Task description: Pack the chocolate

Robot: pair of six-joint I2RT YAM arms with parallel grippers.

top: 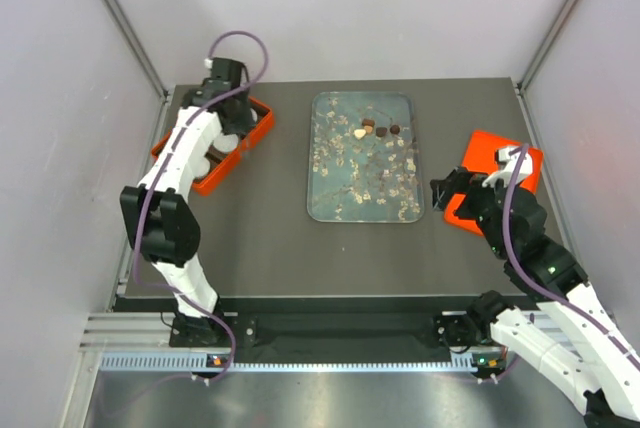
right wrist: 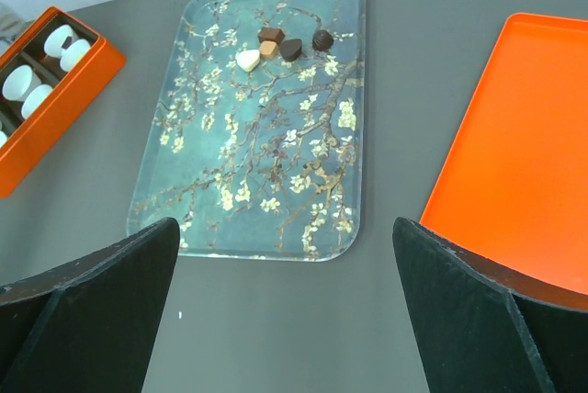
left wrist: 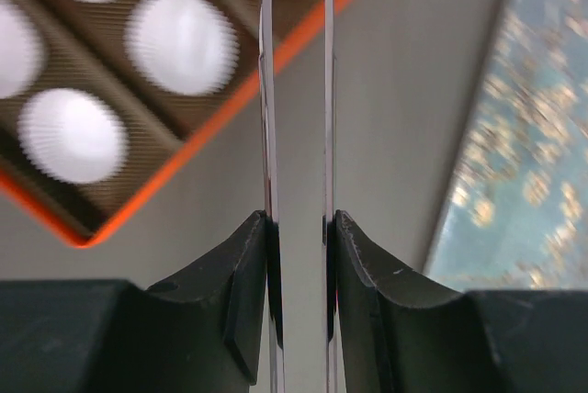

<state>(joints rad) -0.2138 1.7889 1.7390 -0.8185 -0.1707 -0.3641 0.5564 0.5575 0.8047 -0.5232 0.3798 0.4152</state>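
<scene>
While five pieces of the chocolate [right wrist: 291,49] lay bunched near the far edge of the blossom-printed tray [right wrist: 266,191] in the middle of the tabletop [top: 270,258], the left gripper [left wrist: 296,7] hung over one corner of the orange box [left wrist: 230,108] at the far left corner. Its two thin metal blades [left wrist: 266,90] stood parallel with only a narrow slit between them. The right gripper [right wrist: 285,228] gaped as wide as it goes, empty, by the right edge next to the orange lid [right wrist: 514,154].

The step looked like filling the white paper cups [left wrist: 181,41] one sweet at a time. It would probably go best to take the outermost piece of the cluster first, bring the blades straight down astride it so the neighbours were not nudged, pinch lightly, and let go low over the centre of a cup.

The blade tips ran off the top of the wrist view, so I could not tell whether they pinched a sweet. The cups were blurred and seemed bare. From above, the arm covered much of the box.
</scene>
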